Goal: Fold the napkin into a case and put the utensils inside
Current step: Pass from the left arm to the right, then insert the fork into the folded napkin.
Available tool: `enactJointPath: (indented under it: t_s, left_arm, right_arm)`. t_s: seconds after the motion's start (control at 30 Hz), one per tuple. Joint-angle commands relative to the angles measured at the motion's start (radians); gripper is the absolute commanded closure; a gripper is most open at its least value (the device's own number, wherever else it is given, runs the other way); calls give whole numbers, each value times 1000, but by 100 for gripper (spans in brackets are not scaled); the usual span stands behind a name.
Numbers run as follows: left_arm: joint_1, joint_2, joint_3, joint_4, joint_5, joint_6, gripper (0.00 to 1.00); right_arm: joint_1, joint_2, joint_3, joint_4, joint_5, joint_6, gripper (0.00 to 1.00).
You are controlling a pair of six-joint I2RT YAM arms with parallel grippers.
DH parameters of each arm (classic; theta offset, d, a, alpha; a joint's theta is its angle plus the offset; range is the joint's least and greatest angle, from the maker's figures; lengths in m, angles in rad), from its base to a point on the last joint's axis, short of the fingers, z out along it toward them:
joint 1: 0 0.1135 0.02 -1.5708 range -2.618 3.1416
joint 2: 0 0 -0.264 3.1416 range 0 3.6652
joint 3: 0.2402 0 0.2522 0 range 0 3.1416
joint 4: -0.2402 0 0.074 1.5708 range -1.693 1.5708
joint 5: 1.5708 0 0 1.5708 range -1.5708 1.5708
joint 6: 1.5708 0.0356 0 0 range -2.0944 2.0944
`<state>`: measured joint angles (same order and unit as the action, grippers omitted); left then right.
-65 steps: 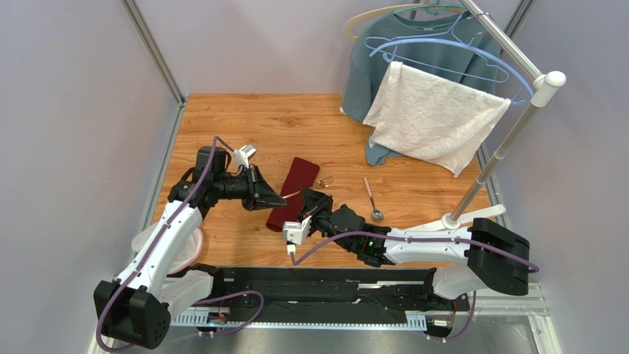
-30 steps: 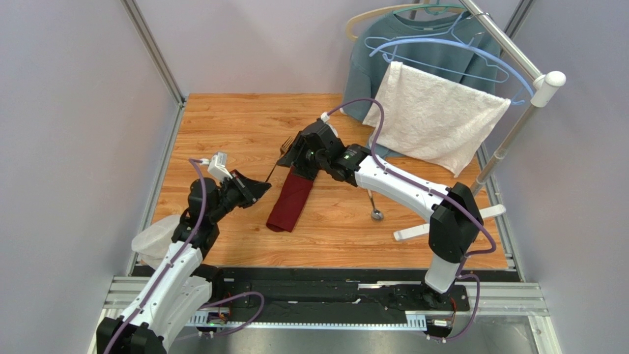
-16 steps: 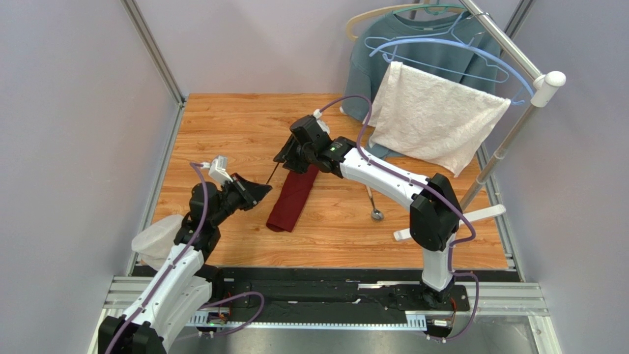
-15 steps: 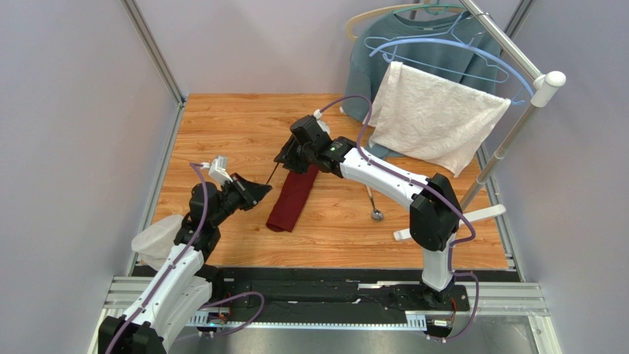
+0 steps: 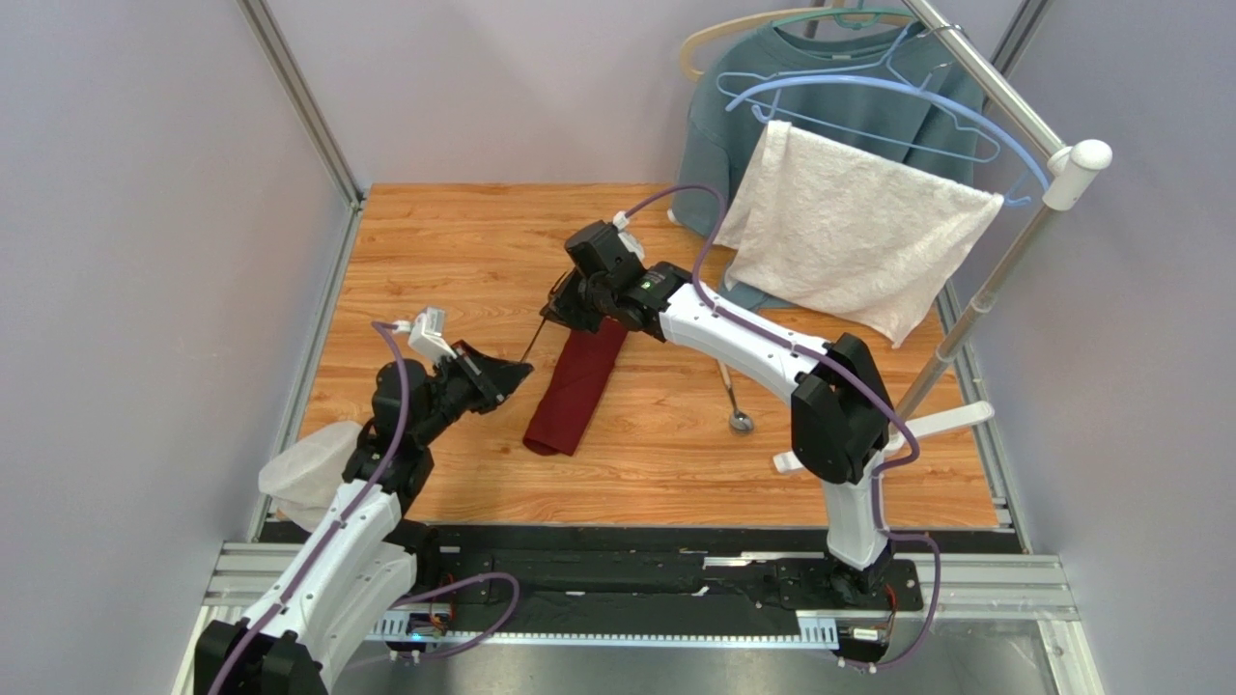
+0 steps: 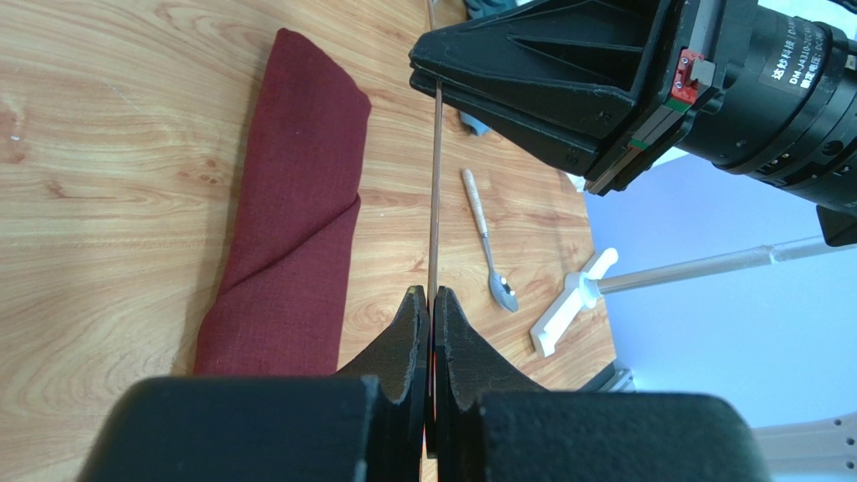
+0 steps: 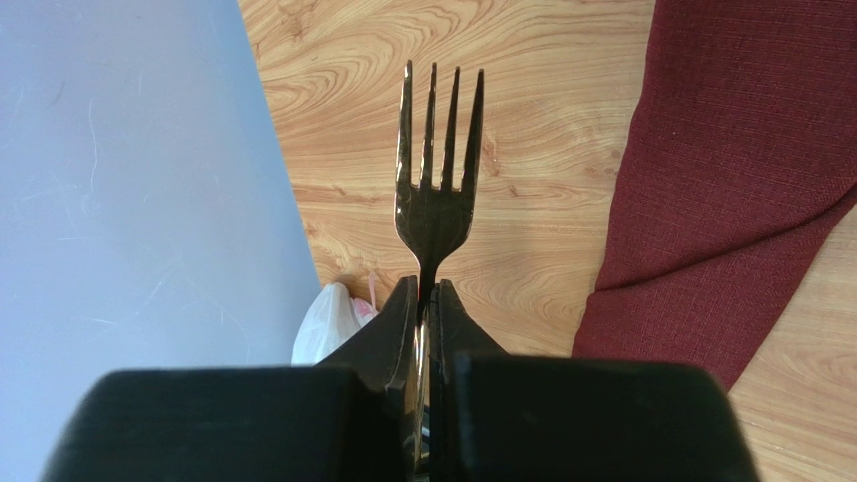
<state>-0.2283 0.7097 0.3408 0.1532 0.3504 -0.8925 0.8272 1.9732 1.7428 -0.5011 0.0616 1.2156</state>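
The maroon napkin [image 5: 576, 385] [image 6: 292, 231] [image 7: 724, 171] lies folded into a narrow oblong case on the wooden table. A slim golden-brown fork [image 5: 537, 336] [image 6: 436, 201] [image 7: 435, 201] hangs in the air just left of the case's far end. My left gripper [image 5: 522, 372] [image 6: 431, 293] is shut on its handle end. My right gripper [image 5: 559, 309] [image 7: 426, 281] is shut on its neck, with the tines sticking out past the fingertips. The silver spoon [image 5: 730, 394] [image 6: 489, 246] lies on the table to the right of the case, untouched.
A white plastic bag [image 5: 305, 466] [image 7: 327, 321] sits at the table's left edge by the left arm. A clothes rack at the back right carries a white towel [image 5: 856, 232] and a grey-blue sweatshirt [image 5: 726, 131]. Its white foot [image 5: 871, 435] [image 6: 573, 301] rests near the spoon.
My right gripper shifted a little left from above the case's far end and went from open to shut on the fork. The left gripper kept its hold while moving and turning.
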Motion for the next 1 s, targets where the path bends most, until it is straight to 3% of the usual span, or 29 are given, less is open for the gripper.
enactJointPath:
  t_s: [0.0,0.03,0.07,0.17,0.3,0.43,0.63,0.97]
  left_arm:
    - [0,-6,76,-91,-31,30,76]
    - [0,3,110,-271,-60,64,69]
    - [0,8,139,-347,-89,81,67]
    - [1,27,187,-461,-148,92,67]
    - [1,89,106,-278,-15,34,92]
    - [0,296,106,-199,73,49,100]
    - [-2,425,72,-96,102,38,100]
    - [-2,439,21,-80,78,58,100]
  right_arm:
    - [-36,16,44,-22,47,-42,100]
    - [-45,19,49,-45,72,-60,100]
    - [-63,27,57,-62,78,-89,100]
    - [-82,30,64,-100,130,-183,100]
    - [-83,50,73,-123,259,-281,100]
    - [-89,102,130,-123,337,-344,100]
    - [-92,188,221,-165,389,-364,100]
    - [-89,227,225,-182,417,-334,100]
